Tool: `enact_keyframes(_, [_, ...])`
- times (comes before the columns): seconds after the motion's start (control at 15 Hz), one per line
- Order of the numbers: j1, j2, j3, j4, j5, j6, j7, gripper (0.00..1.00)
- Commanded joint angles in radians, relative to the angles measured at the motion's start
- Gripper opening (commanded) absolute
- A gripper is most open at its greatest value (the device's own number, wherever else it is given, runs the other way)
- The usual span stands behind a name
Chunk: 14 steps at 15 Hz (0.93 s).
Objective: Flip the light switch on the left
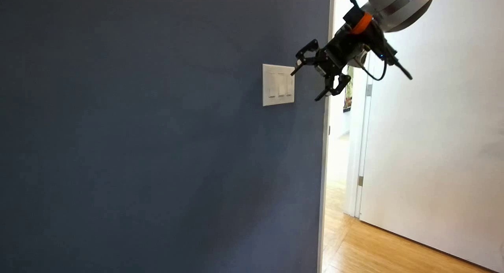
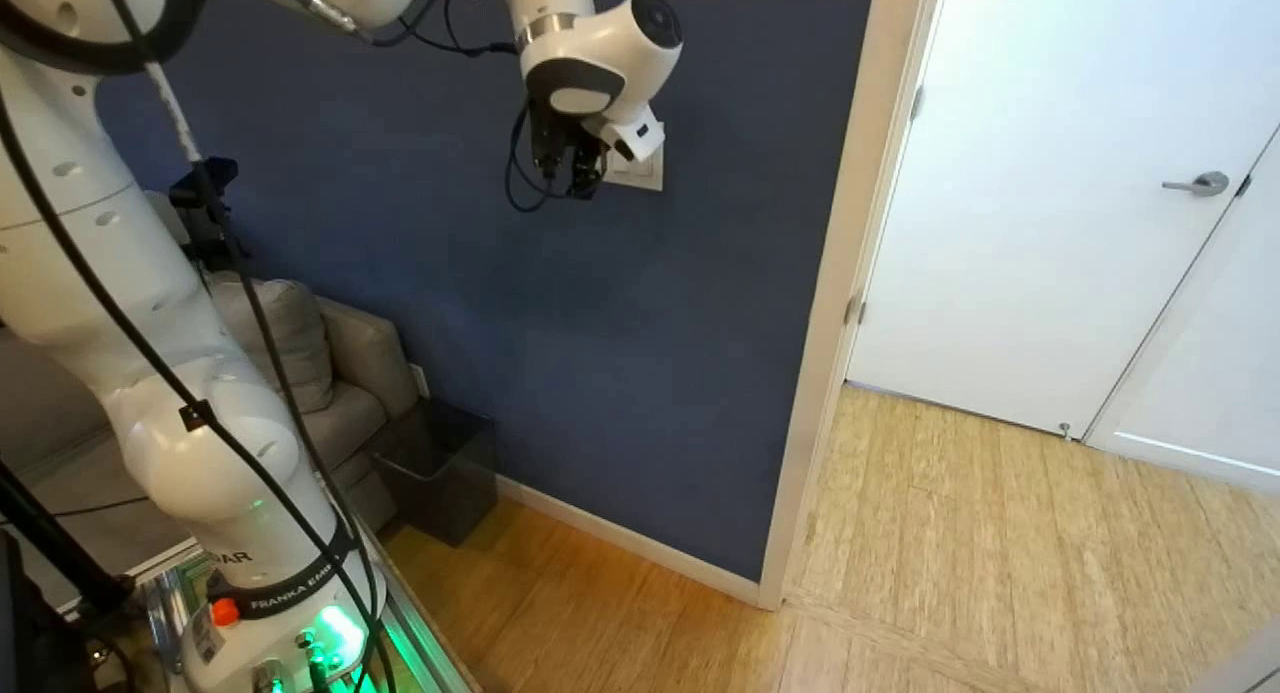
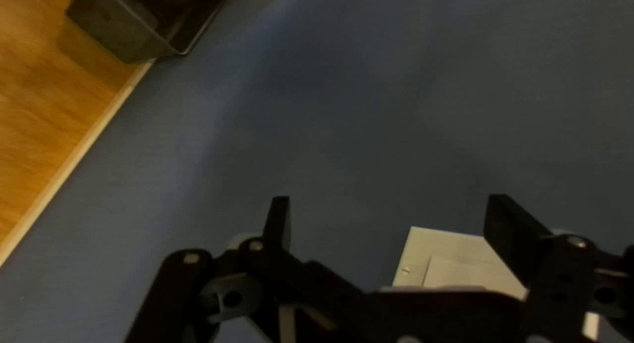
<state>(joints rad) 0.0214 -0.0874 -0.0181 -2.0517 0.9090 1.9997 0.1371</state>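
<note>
An off-white wall plate (image 1: 266, 101) with three alike toggles is on the dark blue wall. The light switch (image 1: 272, 85), its left-end toggle, shows in an exterior view. My gripper (image 1: 304, 87) is open and empty, to the right of the plate there. One fingertip overlaps the plate's right edge; I cannot tell whether it touches. In an exterior view the gripper (image 2: 585, 178) and wrist hide part of the plate (image 2: 650, 181). In the wrist view the gripper (image 3: 389, 199) has its fingers wide apart. The plate's corner (image 3: 408, 246) and part of a toggle (image 3: 465, 273) show; the gripper hides the rest.
The dark blue wall (image 1: 157, 127) ends at a door frame (image 1: 324, 166) beside the plate. A white door (image 1: 433, 127) stands beyond. A dark bin (image 2: 440, 473) and a sofa (image 2: 360, 348) stand at the wall's foot. Cables hang along the arm.
</note>
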Motion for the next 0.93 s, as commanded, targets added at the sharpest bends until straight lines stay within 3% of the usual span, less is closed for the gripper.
enact_keyframes(0.0, [0.002, -0.121, 0.054, 0.018, -0.255, -0.07, 0.204, 1.0])
enact_keyframes(0.27, [0.005, -0.206, 0.097, 0.066, -0.487, -0.222, 0.274, 1.0])
enact_keyframes(0.53, [0.008, -0.278, 0.124, 0.087, -0.659, -0.355, 0.211, 1.0])
enact_keyframes(0.87, [0.049, -0.374, 0.166, 0.066, -0.763, -0.399, 0.072, 1.0])
